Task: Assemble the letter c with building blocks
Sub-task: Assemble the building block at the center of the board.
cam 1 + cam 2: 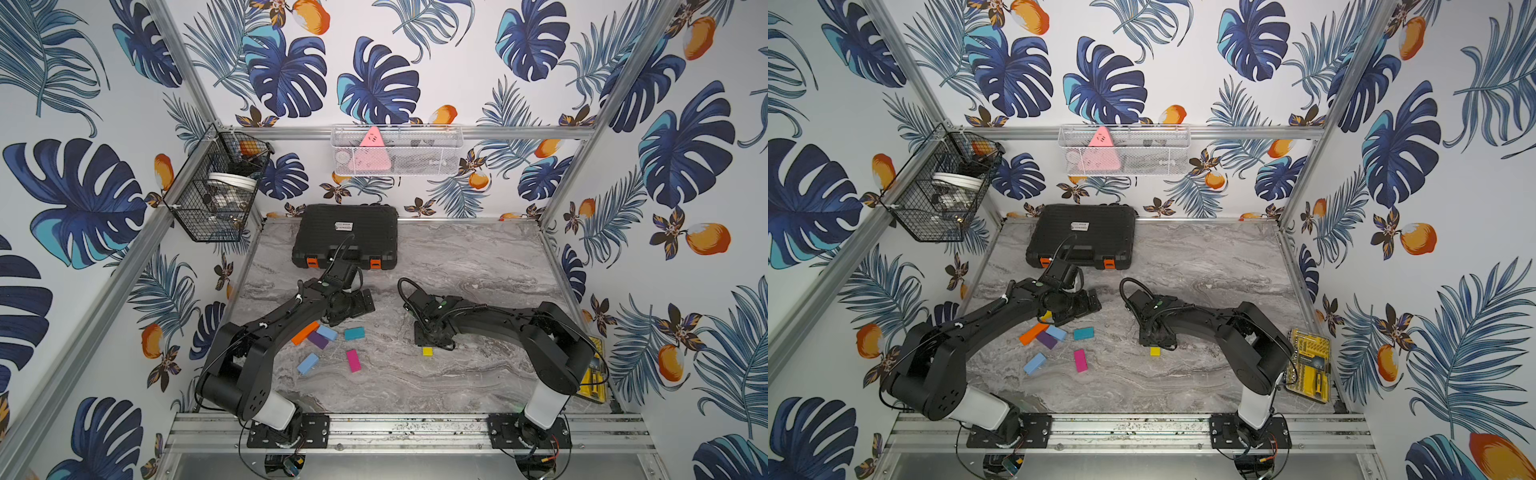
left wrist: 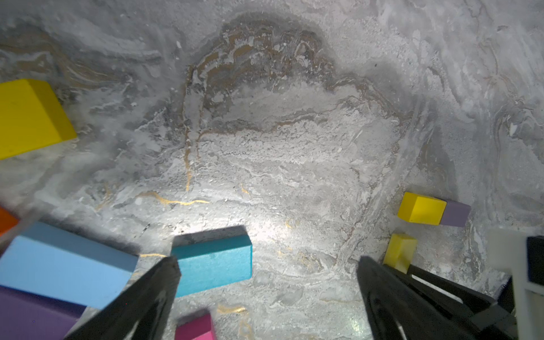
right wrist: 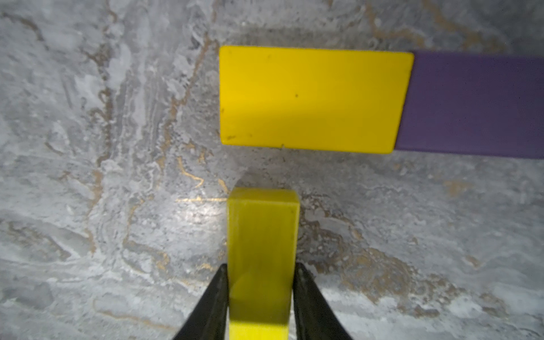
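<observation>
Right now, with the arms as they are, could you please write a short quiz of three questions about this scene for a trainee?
1. True or false: the left gripper is open and holds nothing.
2. The right gripper has a block between its fingers. Which colour is it? A orange, B yellow, C teal.
3. Fill in: the flat yellow block meets its neighbour end to end; that neighbour is coloured ___.

Key: 1 true; 2 B; 3 purple.
</observation>
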You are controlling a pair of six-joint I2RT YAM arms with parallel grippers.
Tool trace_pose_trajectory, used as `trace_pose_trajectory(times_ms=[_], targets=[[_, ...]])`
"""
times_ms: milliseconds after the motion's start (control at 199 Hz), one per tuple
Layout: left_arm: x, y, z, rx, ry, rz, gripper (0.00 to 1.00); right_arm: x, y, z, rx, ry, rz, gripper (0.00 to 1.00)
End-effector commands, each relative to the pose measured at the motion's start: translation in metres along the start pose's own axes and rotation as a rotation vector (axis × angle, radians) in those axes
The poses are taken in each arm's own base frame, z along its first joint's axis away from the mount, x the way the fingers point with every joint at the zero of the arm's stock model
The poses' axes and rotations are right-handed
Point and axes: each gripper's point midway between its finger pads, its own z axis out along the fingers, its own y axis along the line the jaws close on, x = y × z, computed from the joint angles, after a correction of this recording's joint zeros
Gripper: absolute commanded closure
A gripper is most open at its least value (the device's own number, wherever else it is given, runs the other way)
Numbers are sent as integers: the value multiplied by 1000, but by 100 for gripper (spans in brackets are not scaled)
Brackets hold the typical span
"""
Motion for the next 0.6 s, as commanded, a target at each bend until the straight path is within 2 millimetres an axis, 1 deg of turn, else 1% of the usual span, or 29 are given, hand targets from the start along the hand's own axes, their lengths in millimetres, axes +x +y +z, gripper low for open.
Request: trace_pose_trajectory(times_ms=[0, 135, 206, 341, 436, 536, 597], targets=[[-2, -2, -1, 10, -6, -18, 1, -2, -4, 0, 19, -4, -12, 59], [-1, -2, -1, 10, -6, -18, 1, -4, -2, -4, 5, -8, -13, 44], [-1, -2, -2, 10, -6, -17, 1, -6, 0, -10, -8, -14, -13, 40], [-1, -2, -3, 12, -8, -17, 1, -11, 1, -26, -28, -42, 1, 38], [-2, -4, -6, 16, -13, -14, 1, -12, -2, -35, -34, -57, 18, 37], [-3, -4, -7, 15, -15, -12, 1, -9, -5, -39, -33, -58, 43, 37], [-3, -4, -7, 17, -12, -10, 1, -7, -7, -37, -29, -52, 53, 37]])
